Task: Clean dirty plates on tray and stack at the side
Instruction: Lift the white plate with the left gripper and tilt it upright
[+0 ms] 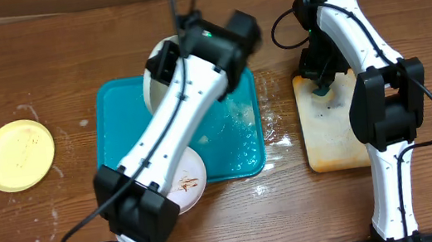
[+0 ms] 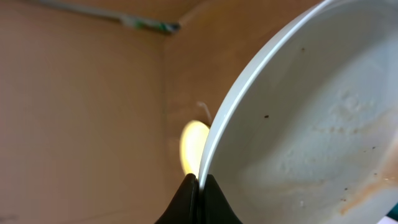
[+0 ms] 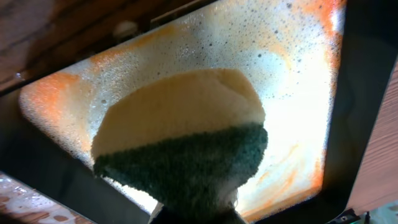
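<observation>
My left gripper (image 2: 200, 182) is shut on the rim of a white plate (image 2: 311, 118) with faint brown smears, held tilted above the back of the teal tray (image 1: 236, 147); this plate also shows in the overhead view (image 1: 158, 77). A second white plate (image 1: 189, 180) with brown smears lies at the tray's front left, partly under the left arm. The pale yellow plate (image 1: 18, 154) lies on the table at far left. My right gripper (image 3: 199, 214) is shut on a yellow and green sponge (image 3: 186, 134) over the beige stained tray (image 1: 331, 135).
The beige black-rimmed tray (image 3: 298, 74) holds soapy, orange-stained water. Foam and water spots lie on the teal tray and on the table between the trays (image 1: 275, 134). White specks lie on the table near the yellow plate.
</observation>
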Available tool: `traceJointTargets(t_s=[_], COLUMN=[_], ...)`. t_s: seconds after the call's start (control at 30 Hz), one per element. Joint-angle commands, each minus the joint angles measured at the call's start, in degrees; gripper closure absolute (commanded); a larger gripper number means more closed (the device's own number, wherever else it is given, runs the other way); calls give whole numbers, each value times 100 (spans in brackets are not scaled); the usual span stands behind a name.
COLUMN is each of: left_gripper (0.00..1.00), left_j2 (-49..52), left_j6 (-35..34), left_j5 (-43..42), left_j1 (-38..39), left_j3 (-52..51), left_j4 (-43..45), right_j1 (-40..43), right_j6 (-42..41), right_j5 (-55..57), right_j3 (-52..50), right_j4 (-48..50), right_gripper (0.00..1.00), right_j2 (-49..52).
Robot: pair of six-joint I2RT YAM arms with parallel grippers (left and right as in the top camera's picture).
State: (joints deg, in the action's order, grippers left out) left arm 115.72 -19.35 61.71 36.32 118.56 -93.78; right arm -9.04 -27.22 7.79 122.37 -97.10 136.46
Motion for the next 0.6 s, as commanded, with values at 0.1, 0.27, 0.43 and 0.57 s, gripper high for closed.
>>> traceJointTargets(t_s=[0.1, 0.27, 0.43, 0.57], left_gripper=[96, 95, 96, 96], left_j2=[-271, -413, -562, -656], left_j6=[-485, -490, -487, -573], left_j5=[1032, 1034, 1021, 879], left_j1=[348, 334, 337, 256], left_j3=[160, 160, 160, 160], left_j4=[-306, -306, -306, -212], right_j1=[52, 170, 271, 293], right_j6=[11, 9, 11, 28], right_j5=[-42, -42, -76, -146], right_j3=[-197, -232, -232, -232], right_j4=[0, -2, -2, 2], right_gripper=[96, 96, 96, 96], right_j2=[-17, -17, -17, -17])
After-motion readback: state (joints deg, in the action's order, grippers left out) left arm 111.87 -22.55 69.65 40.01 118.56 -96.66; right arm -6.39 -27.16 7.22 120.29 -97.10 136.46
